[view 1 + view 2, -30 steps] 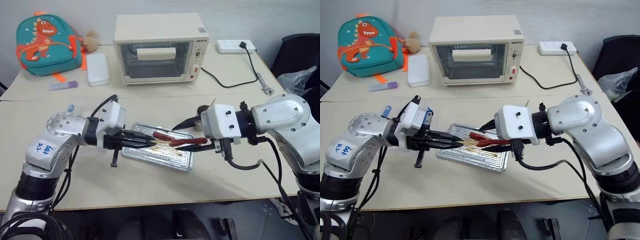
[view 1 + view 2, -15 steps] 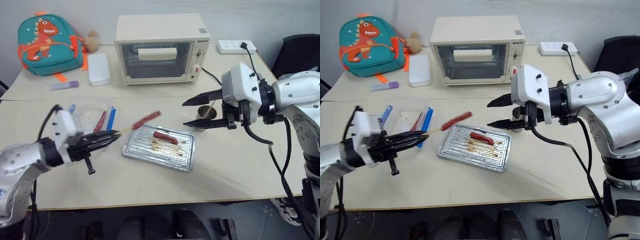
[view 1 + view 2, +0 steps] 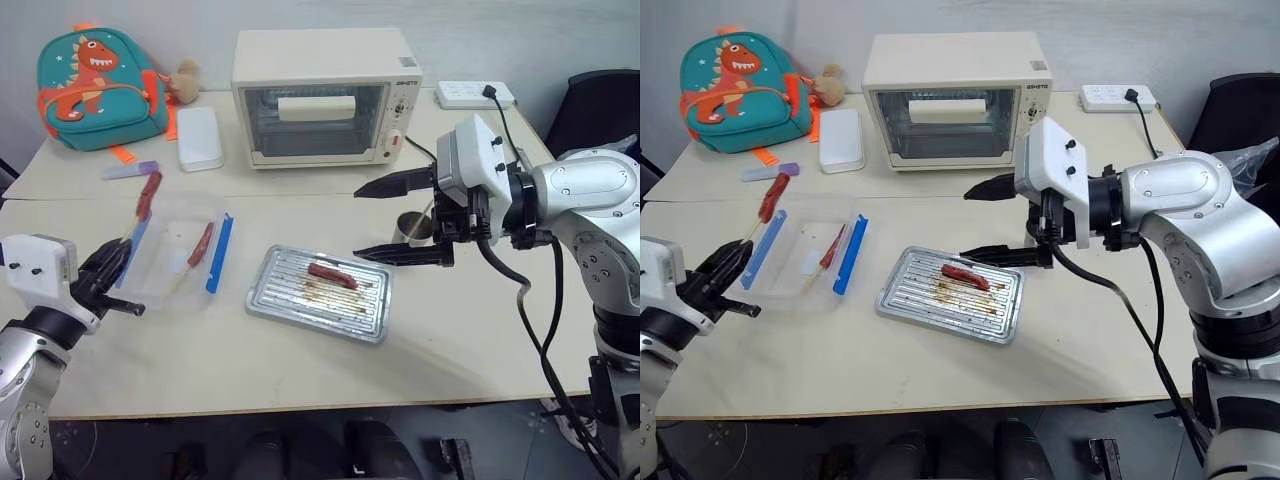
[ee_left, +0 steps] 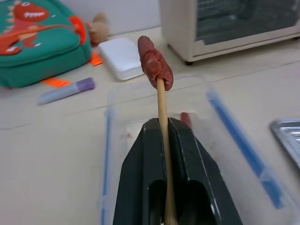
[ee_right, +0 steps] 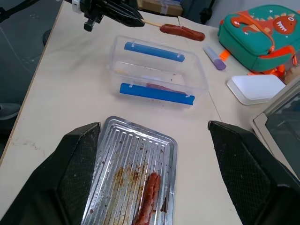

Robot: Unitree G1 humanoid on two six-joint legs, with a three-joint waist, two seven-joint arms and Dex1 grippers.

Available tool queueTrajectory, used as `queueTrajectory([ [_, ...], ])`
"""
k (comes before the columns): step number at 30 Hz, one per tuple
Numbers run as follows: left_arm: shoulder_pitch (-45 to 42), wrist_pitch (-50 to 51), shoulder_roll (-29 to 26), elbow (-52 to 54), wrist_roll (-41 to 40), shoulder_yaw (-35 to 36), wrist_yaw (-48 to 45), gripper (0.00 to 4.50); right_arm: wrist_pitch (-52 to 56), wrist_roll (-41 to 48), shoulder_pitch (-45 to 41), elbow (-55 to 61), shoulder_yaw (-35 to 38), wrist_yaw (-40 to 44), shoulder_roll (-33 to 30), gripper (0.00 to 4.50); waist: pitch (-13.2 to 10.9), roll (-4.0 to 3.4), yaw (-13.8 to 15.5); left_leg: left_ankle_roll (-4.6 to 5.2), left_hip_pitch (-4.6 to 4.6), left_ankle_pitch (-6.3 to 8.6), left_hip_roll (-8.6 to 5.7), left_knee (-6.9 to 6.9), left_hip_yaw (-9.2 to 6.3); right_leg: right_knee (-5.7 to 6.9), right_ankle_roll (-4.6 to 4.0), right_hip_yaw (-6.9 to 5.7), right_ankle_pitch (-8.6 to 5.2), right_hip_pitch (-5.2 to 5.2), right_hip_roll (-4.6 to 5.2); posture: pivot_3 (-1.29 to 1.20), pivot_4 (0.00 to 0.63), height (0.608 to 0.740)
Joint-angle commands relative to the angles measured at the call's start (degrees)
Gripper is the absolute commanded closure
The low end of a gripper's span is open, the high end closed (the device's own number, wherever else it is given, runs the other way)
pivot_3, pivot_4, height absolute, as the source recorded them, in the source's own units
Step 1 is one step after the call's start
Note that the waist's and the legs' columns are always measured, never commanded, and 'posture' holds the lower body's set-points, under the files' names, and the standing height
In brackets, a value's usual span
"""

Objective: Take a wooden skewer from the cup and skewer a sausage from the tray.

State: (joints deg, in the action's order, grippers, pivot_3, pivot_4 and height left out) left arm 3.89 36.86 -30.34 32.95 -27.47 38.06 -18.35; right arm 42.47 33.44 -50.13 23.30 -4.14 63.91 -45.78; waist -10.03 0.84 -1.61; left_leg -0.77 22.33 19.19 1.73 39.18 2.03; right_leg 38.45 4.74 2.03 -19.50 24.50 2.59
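Left gripper [image 4: 164, 154] fingers clamped shut, right gripper [image 3: 390, 220] fingers spread wide — both arms raised

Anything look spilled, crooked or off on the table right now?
Only small things: the ridged silver metal tray sits skewed to the table edge, with brown smears on its bottom beside the one reddish-brown sausage lying there. The skewered sausage sits a bit crooked on its thin wooden stick.

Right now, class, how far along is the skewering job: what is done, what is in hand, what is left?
Done: a sausage sits speared on the wooden skewer. In hand: the left gripper is shut on that skewer, holding it over the clear plastic box. The right gripper is open, empty. Left: one sausage lies on the tray.
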Motion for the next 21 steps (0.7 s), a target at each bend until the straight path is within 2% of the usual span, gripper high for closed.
queueTrajectory([
  [1,-0.56,-0.94,-0.64,-0.27,0.86,-0.94,0.85,4.50,-1.31,0.16,0.22,1.04,0.41,-0.47,0.34,0.68,0.00,0.00,0.00,0.00,0.00,0.00,0.01,0.00,-0.01,0.00,0.00,-0.01,0.00,0.00,0.00,0.00,0.150,0.740],
  [4,-1.49,-0.35,-1.41,-2.25,0.50,-2.49,0.08,4.50,-1.58,-0.21,0.35,1.11,0.16,-0.70,0.74,0.68,0.00,0.01,0.04,0.00,0.00,0.00,0.00,0.00,-0.01,0.00,0.00,-0.01,0.00,-0.01,0.00,0.00,0.150,0.740],
  [6,-1.47,-0.73,-1.93,-2.68,0.41,-2.72,-0.62,3.95,-1.65,-0.29,0.41,1.17,0.10,-0.73,0.84,0.62,0.01,0.02,0.00,0.00,0.00,0.00,0.00,0.00,0.00,-0.01,0.00,-0.01,0.00,0.00,0.00,0.00,0.150,0.740],
  [7,-1.42,-1.06,-2.13,-2.81,0.39,-2.69,-0.99,3.87,-1.80,-0.41,0.41,1.08,0.02,-0.74,0.90,0.62,0.01,0.02,-0.02,0.00,0.00,0.00,0.00,0.00,-0.01,-0.01,0.00,-0.01,0.00,0.00,0.00,0.00,0.150,0.740],
  [9,-1.08,-1.54,-2.51,-2.81,0.53,-2.34,-1.29,3.38,-2.13,-0.56,0.52,0.93,-0.09,-0.77,0.89,0.62,0.01,0.02,-0.02,0.00,0.00,0.00,0.00,-0.03,0.00,-0.01,0.00,-0.01,0.00,0.01,0.00,0.00,0.150,0.740],
  [12,-0.23,-0.81,-3.20,-2.04,-0.60,0.12,-1.56,2.66,-2.89,-1.02,0.67,0.33,-0.31,-0.42,0.81,0.62,0.01,0.02,-0.15,-0.01,0.00,0.00,0.01,-0.05,0.00,-0.04,0.00,-0.01,0.00,0.01,0.00,0.00,0.150,0.740],
  [14,1.20,0.68,-3.81,-0.13,-3.62,3.87,-2.72,2.17,-3.33,-1.27,0.75,-0.16,-0.46,0.19,0.55,0.62,0.01,0.02,-0.18,-0.01,0.00,0.00,0.03,-0.06,0.00,-0.04,0.00,-0.01,0.00,0.01,-0.01,0.00,0.150,0.740],
  [17,5.58,4.00,-5.51,2.18,-11.54,13.27,-6.64,2.17,-3.61,-1.13,0.82,-1.35,-0.50,1.90,-0.45,0.62,0.01,0.03,-0.29,-0.02,0.00,0.01,0.05,-0.08,0.00,-0.06,0.00,-0.01,0.00,0.02,0.00,0.00,0.150,0.740],
  [21,17.09,7.92,-8.45,2.33,-22.39,27.44,-17.12,2.17,-2.11,-0.59,0.20,-4.61,-0.17,3.17,-0.93,0.62,-0.01,0.07,-0.40,-0.02,-0.03,0.01,0.02,-0.12,0.00,-0.24,-0.01,-0.01,0.00,0.01,0.07,0.00,0.150,0.740],
])
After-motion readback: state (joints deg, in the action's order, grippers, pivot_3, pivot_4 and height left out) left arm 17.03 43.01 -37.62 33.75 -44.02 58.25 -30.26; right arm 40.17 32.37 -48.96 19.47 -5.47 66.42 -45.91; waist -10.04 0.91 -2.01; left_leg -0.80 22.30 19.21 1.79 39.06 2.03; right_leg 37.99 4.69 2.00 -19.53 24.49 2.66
